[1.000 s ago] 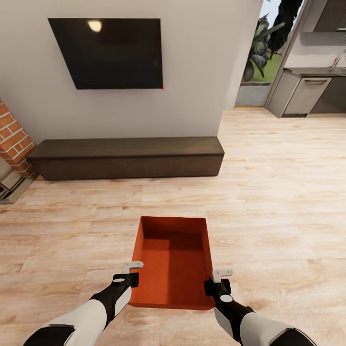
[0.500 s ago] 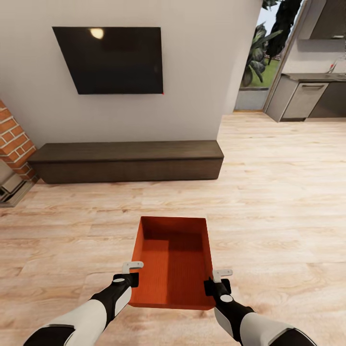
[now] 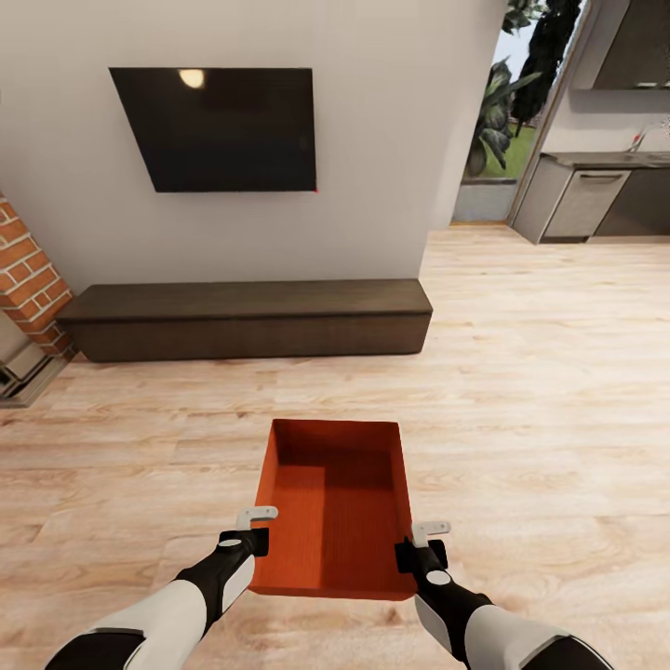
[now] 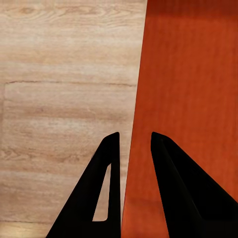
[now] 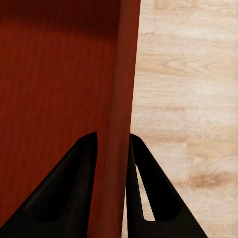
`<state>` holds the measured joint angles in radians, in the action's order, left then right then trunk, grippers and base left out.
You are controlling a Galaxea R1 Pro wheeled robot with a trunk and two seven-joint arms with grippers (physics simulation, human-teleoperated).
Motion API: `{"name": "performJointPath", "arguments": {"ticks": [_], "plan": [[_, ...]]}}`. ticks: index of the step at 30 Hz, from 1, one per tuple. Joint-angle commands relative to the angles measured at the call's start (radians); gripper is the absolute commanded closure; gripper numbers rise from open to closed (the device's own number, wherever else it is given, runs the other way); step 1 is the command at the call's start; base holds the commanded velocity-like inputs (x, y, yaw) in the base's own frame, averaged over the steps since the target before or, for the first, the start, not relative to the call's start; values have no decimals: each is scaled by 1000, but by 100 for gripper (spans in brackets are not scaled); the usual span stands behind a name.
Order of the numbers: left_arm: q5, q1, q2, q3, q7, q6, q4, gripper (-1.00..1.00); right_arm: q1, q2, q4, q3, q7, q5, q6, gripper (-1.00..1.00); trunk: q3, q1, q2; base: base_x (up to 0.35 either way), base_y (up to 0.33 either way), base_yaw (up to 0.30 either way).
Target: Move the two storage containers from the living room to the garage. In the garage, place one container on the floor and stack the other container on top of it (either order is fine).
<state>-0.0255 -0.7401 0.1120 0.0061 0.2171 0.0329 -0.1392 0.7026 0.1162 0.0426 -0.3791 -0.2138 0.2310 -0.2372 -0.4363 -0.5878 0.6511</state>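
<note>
One orange-red storage container [image 3: 335, 502] hangs just above the light wood floor of the living room, open side up and with nothing in it. My left gripper [image 3: 256, 530] is shut on its left wall near the closer end. In the left wrist view the left gripper [image 4: 135, 135] has the thin wall of the container [image 4: 188, 99] between its black fingers [image 4: 111, 173]. My right gripper [image 3: 423, 544] is shut on the right wall. The right wrist view has the right gripper [image 5: 113, 135] pinching the rim of the container [image 5: 59, 74].
Ahead, a long dark low bench [image 3: 247, 316] stands against the off-white wall under a black TV [image 3: 219, 130]. A brick fireplace corner [image 3: 23, 279] is at the left. Wood floor [image 3: 540, 372] runs right toward grey kitchen cabinets [image 3: 577, 195] and a glazed opening with plants [image 3: 498, 121].
The whole view has shifted: the TV, bench and kitchen sit lower and a little smaller, so the camera has moved back. Both grippers and the container keep their places in the picture.
</note>
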Motion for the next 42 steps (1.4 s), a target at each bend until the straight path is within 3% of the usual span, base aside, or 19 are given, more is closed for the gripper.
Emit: {"name": "performJointPath", "arguments": {"ticks": [1, 42], "plan": [[16, 1, 0, -18, 15, 4, -3, 100, 2, 1, -1, 68, 1, 13, -4, 100, 1, 0, 1, 0, 0, 0], [15, 1, -3, -19, 14, 2, -2, 100, 2, 0, -1, 68, 1, 13, -4, 100, 67, 0, 1, 0, 0, 0]]}}
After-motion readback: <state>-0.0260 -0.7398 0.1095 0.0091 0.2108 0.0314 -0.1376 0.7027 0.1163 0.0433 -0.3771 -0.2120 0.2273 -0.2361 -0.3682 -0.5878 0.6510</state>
